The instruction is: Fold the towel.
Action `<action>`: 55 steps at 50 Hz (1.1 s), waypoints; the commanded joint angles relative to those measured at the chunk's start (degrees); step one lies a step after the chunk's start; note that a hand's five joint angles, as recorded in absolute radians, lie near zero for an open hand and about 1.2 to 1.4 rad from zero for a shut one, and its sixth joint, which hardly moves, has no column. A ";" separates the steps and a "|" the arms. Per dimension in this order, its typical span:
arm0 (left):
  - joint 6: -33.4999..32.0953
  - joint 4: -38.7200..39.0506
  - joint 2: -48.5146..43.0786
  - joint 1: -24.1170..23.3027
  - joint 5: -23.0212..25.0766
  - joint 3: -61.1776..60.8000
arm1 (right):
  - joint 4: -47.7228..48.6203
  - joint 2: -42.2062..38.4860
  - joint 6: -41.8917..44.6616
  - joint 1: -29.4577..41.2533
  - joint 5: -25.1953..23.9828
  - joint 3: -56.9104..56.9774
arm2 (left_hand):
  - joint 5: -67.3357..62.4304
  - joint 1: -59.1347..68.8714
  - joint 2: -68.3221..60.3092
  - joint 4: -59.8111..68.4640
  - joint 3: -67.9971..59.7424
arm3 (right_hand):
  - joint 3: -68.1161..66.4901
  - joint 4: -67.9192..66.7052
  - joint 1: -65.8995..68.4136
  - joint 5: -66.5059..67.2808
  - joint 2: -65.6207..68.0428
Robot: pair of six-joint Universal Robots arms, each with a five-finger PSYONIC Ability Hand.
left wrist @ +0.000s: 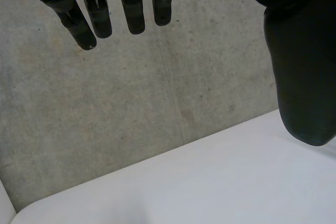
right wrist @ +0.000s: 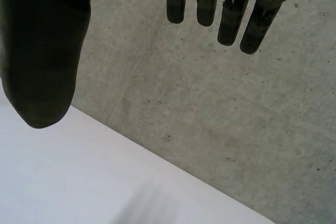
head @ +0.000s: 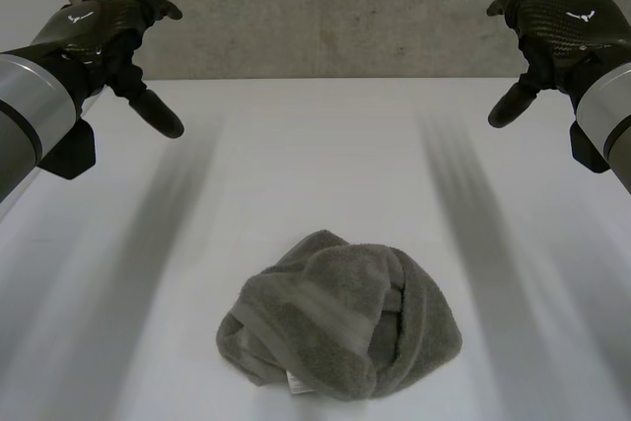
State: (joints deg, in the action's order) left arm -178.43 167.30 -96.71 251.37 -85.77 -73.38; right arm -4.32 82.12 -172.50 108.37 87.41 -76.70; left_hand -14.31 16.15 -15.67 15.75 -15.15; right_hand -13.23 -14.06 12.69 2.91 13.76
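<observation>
L hand (head: 104,32), black, raised above the far-left part of the table, fingers (left wrist: 134,11) straight and spread, thumb out to the side, holding nothing. R hand (head: 557,32), black, mirrors it at far right: fingers (right wrist: 231,19) straight, thumb apart, nothing in its grasp. Both hands sit off the surface, palms facing the grey concrete wall (head: 335,7) beyond the table's far edge; wrist views look past the fingertips at that wall and the table edge below it.

Crumpled grey terry towel (head: 340,317) lies bunched in a rough mound on the white table (head: 325,165), near-centre, close to the robot's side. It's well apart from both hands, roughly midway between them, nearer the camera than either. A small white label shows at the towel's near edge. Neither hand touches the towel.
</observation>
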 commanded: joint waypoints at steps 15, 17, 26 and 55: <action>-12.72 -1.19 -9.36 -12.63 0.34 -9.85 | -10.90 -2.84 0.67 0.97 -9.10 -10.37 | 12.58 -4.43 3.95 -4.02 3.42 | 3.23 4.06 -2.69 -2.91 -3.76; -12.99 -1.28 -11.31 -14.24 0.34 -10.03 | -9.13 -2.84 0.06 1.06 -9.01 -12.77 | 12.08 -3.92 3.44 -3.52 2.92 | 3.23 4.06 -2.69 -2.91 -3.76; -12.99 -1.45 -18.59 -18.10 0.78 -12.49 | -2.98 -4.68 -1.70 1.67 -9.28 -22.25 | 8.06 0.10 -0.58 0.50 -1.10 | -3.70 -2.86 4.24 4.01 3.17; -13.17 -1.01 -16.49 -18.28 0.52 -9.24 | -3.77 -14.80 -6.36 4.49 -14.55 -16.90 | -42.42 50.58 -51.06 50.98 -51.58 | -17.89 -17.05 18.43 18.20 17.35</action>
State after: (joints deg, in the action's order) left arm -191.34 166.22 -113.05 233.04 -85.43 -79.67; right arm -8.13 66.88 -177.52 113.43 73.27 -92.69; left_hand -79.84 76.73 -79.97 81.23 -81.22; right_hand -37.58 -37.66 37.91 26.98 37.41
